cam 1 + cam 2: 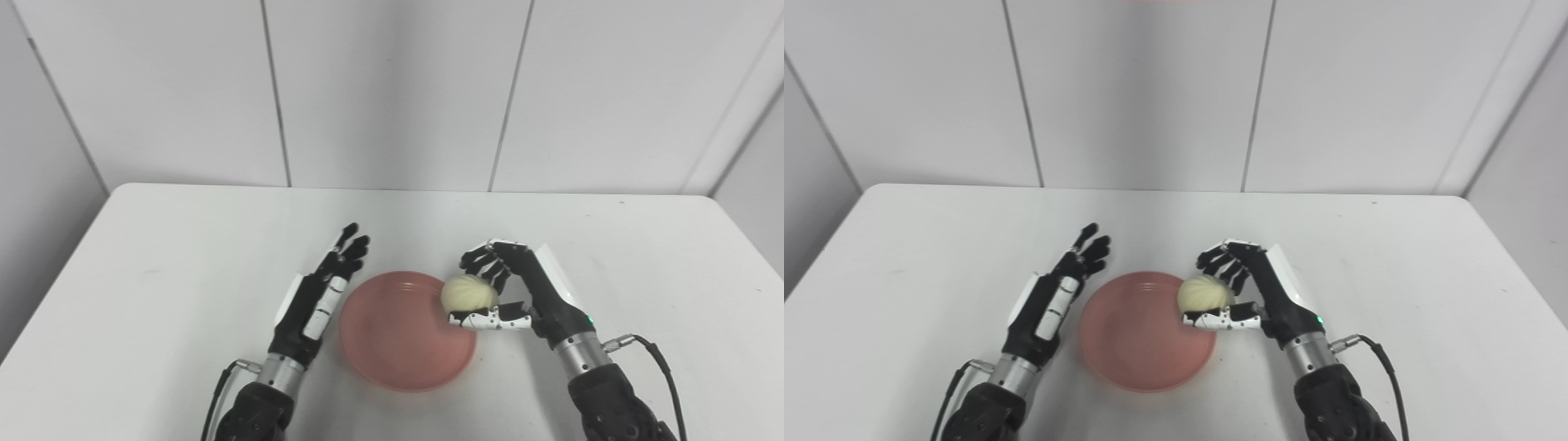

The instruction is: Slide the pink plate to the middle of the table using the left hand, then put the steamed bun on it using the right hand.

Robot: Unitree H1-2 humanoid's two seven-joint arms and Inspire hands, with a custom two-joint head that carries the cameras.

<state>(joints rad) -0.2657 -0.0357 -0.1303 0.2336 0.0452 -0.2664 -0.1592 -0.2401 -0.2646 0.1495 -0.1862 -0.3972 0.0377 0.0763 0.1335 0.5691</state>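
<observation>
A: On the white table point(153, 257), near the front edge and roughly midway across, sat the pink plate point(398, 343). Flat, right side up, nothing resting in its centre.

B: Bun?

A: Steamed bun point(468, 293) was in the right hand point(520, 288), fingers point(484, 260) curled over its far side, thumb point(490, 320) under its near side. So grasping it. Bun hung over the plate's right rim, at the far-right part.

B: Touching the plate?

A: Couldn't tell. Looked slightly above the rim, but the thumb covered the underside.

B: Left hand?

A: Left hand point(321, 291) was just beside the plate's left edge, fingers stretched out straight and pointing toward the far wall point(392, 92), held nothing. Released, turned on its side, palm toward the plate. Whether its side touched the plate rim, couldn't tell; very close in both views.

B: Anything else on the table?

A: Only the two forearms coming in from the bottom, each with a black cable point(658, 361) near the wrist. Green light point(1319, 320) showed on the right wrist. Behind the table, pale wall panels with thin vertical seams.

B: Plate relative to the hands?

A: Between them, closer to the left one's wrist side.
</observation>
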